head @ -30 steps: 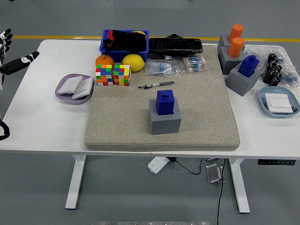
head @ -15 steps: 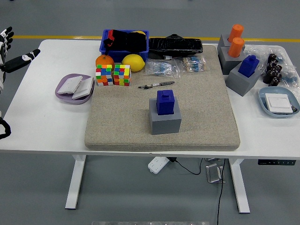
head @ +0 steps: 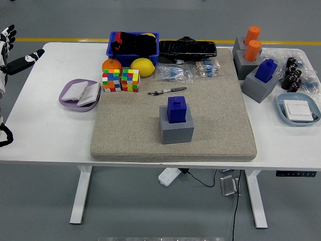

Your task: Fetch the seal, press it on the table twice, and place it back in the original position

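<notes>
Hovering at the far left edge, the left hand [head: 12, 50] is sitting with fingers spread apart, holding nothing, one finger pointing out over the white surface [head: 47, 125]. Compared with a second ago it is drifting slightly upward and outward, fingertips now a bit higher against the left border. Small change only, so I'd say the reach is barely starting; nothing on the task is done yet. Forearm is coming in from the left edge, wrist roughly level, palm side hard to read. A second dark bit of the arm is showing lower at the left border. Right hand isn't showing anywhere.

Moving outward: a purple dish [head: 79, 94] with white packets is lying nearest the hand, then two colour cubes [head: 121, 80] at the edge of the grey mat [head: 215, 120].

The blue seal [head: 176, 109] is sitting upright in its grey holder [head: 176, 129] mid-mat, untouched, well apart from the hand. More seals in grey holders are standing at the far right; the centre one looks like the target, judging by position.
</notes>
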You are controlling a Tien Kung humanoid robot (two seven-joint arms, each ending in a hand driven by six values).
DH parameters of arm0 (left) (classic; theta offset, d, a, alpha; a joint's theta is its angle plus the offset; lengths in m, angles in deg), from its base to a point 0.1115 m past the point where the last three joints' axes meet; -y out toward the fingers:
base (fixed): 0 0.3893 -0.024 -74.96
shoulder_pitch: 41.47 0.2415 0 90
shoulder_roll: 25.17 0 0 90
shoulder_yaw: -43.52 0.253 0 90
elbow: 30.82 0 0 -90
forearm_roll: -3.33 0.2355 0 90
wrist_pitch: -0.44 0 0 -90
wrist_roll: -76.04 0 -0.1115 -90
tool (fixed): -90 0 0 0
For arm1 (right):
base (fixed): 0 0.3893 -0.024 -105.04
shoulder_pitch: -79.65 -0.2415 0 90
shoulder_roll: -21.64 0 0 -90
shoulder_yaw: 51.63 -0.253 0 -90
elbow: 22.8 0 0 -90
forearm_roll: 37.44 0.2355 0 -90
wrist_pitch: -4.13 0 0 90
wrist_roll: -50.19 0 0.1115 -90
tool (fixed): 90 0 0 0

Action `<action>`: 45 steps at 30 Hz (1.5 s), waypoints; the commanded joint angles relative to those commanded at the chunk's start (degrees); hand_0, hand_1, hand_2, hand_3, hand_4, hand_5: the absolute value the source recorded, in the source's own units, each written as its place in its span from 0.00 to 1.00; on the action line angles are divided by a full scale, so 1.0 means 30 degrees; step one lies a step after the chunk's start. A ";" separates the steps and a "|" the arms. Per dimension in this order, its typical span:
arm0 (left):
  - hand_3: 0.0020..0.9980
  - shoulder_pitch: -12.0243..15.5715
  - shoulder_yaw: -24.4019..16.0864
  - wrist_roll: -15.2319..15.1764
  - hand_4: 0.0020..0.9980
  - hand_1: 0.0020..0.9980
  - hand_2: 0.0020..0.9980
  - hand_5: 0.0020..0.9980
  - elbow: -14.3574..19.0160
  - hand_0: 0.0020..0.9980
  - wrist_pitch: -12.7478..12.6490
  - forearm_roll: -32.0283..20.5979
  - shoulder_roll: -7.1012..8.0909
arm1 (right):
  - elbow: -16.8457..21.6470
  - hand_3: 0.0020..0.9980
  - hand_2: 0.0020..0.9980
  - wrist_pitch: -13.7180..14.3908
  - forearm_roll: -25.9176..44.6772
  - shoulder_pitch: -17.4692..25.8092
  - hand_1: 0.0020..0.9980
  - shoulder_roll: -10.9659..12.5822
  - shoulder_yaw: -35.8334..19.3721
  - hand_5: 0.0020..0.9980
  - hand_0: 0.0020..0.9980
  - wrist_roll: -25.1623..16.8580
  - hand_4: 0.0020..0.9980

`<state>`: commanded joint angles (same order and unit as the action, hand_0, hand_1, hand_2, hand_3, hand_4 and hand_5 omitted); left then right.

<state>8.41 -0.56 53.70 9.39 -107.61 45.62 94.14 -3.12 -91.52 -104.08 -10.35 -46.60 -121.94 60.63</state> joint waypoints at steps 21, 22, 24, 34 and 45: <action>1.00 0.0002 0.0205 0.0069 0.92 1.00 1.00 0.31 0.0015 0.96 0.0000 0.0016 0.0030 | 0.0091 0.67 0.75 0.0082 0.0093 -0.0036 0.76 0.0120 0.0255 0.40 0.93 0.0046 0.82; 1.00 -0.0011 0.0224 0.0080 0.92 1.00 1.00 0.31 0.0021 0.96 0.0002 0.0019 0.0030 | 0.0101 0.67 0.75 0.0085 0.0109 -0.0061 0.76 0.0130 0.0296 0.40 0.93 0.0047 0.82; 1.00 -0.0054 0.0289 0.0092 0.92 1.00 1.00 0.31 0.0022 0.96 0.0007 0.0015 0.0007 | 0.0128 0.67 0.75 0.0087 0.0135 -0.0092 0.76 0.0140 0.0341 0.40 0.93 0.0044 0.82; 1.00 0.0004 0.0496 0.0131 0.93 1.00 1.00 0.30 0.0032 0.96 0.0027 0.0036 -0.0084 | 0.0098 0.67 0.75 0.0141 0.0168 -0.0019 0.76 0.0179 0.0422 0.40 0.93 0.0071 0.81; 1.00 0.0200 0.0453 0.0156 0.93 1.00 1.00 0.30 -0.0026 0.96 0.0031 0.0010 -0.0129 | 0.0137 0.66 0.75 0.0194 0.0179 0.0064 0.76 0.0108 0.0358 0.40 0.93 0.0083 0.81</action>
<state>9.01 0.80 54.17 9.31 -107.52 45.65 93.75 -2.71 -90.94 -103.54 -10.16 -46.27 -120.86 60.88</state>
